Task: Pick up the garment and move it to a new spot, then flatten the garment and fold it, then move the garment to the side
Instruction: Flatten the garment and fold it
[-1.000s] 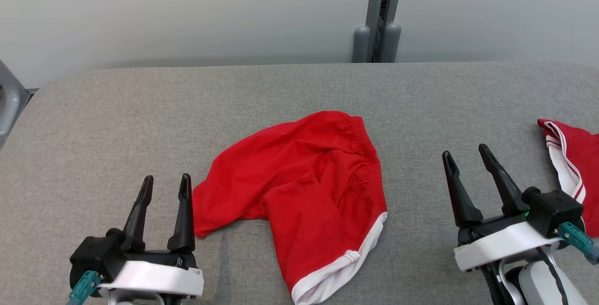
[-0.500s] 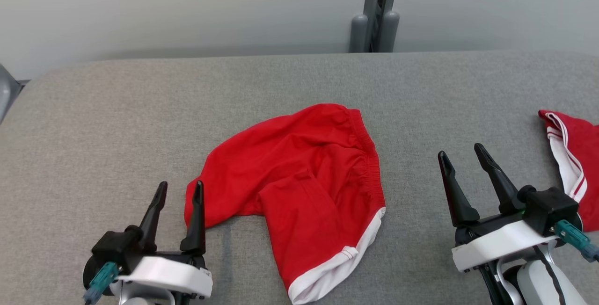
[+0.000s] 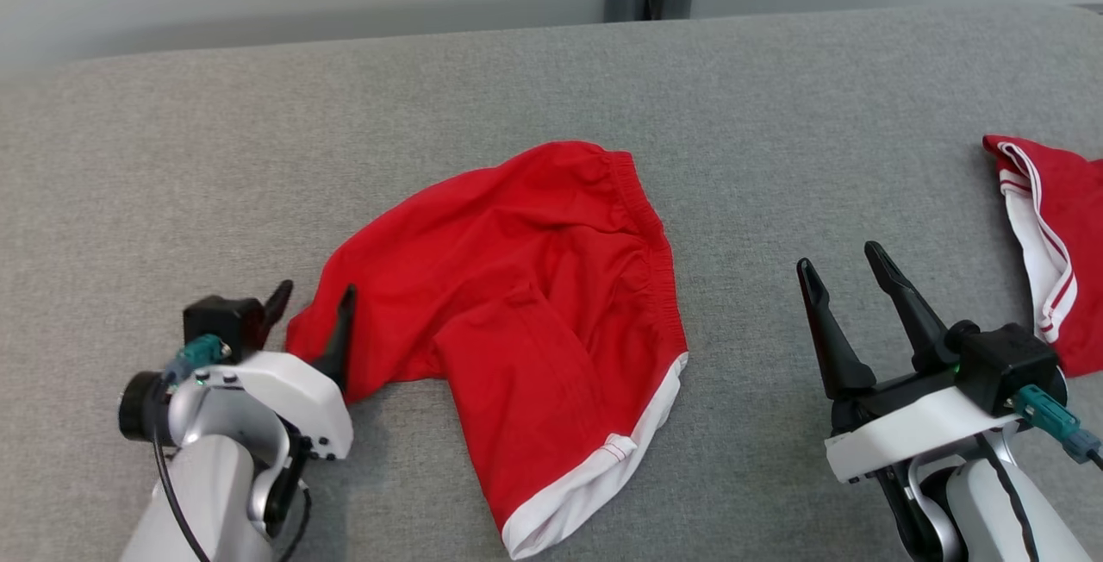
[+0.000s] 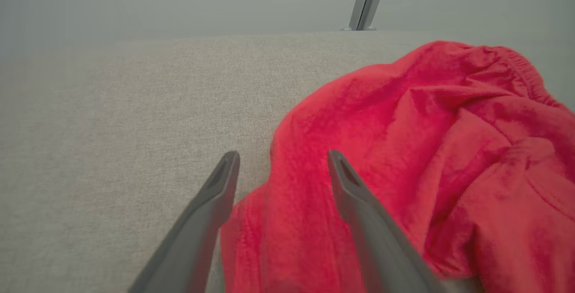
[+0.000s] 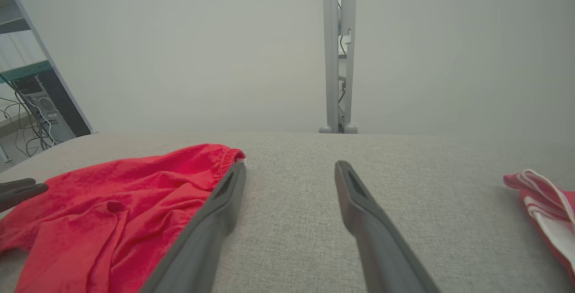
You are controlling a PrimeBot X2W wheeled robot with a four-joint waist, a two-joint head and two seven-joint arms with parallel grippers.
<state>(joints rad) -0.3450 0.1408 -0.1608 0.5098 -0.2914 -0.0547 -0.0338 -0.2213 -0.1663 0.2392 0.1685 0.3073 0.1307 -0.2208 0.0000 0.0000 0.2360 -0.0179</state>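
Left end effector (image 3: 316, 293) has been brought forward to the near-left edge of the red garment (image 3: 517, 286), jaws spread wide astride the cloth, nothing gripped yet; the pickup is judged imminent. The garment lies crumpled mid-counter (image 3: 431, 96). Right end effector (image 3: 840, 259) is held open, empty, well apart. The head camera has since been tipped downward.

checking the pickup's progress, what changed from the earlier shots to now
The left hand reached forward and tipped down to the left edge of the red shorts; open, it now straddles that edge, gripping nothing yet. The head view tilted down too. The right hand stayed open and idle; the shorts and the second red garment lie unmoved.
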